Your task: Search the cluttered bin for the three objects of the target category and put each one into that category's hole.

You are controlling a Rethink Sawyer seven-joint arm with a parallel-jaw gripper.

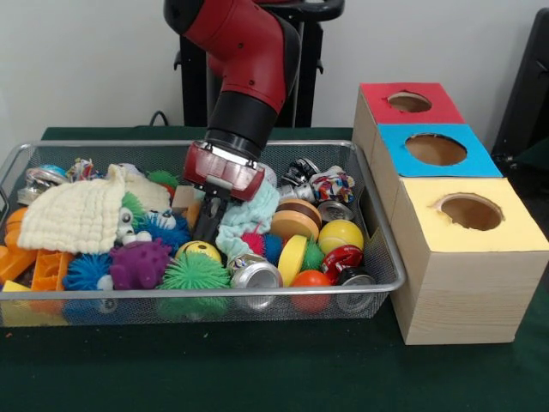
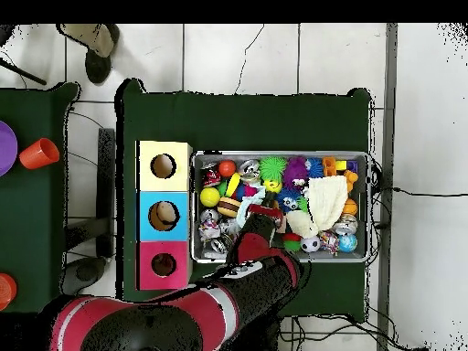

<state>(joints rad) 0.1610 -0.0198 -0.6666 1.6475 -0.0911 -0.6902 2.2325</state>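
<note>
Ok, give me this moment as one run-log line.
gripper: down in bin, mid-clutter, beside pale green cloth | fingers: state unclear | red-topped hole: nothing seen entering | plush targets: none identified in grasp

front camera facing robot, overhead looking down

Three wooden boxes (image 1: 446, 206) – one wire bin (image 1: 377, 232) – two cloths (image 1: 73, 215).

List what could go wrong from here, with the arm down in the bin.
1. The pincer is down beside a pale green cloth; it may snag that instead of a plush toy.
2. No plush animal shows clearly; a cream cloth covers part of the pile, so targets may be buried.
3. The red hole is the farthest box from the camera, beyond the blue hole; a carried toy could drop early.
</note>
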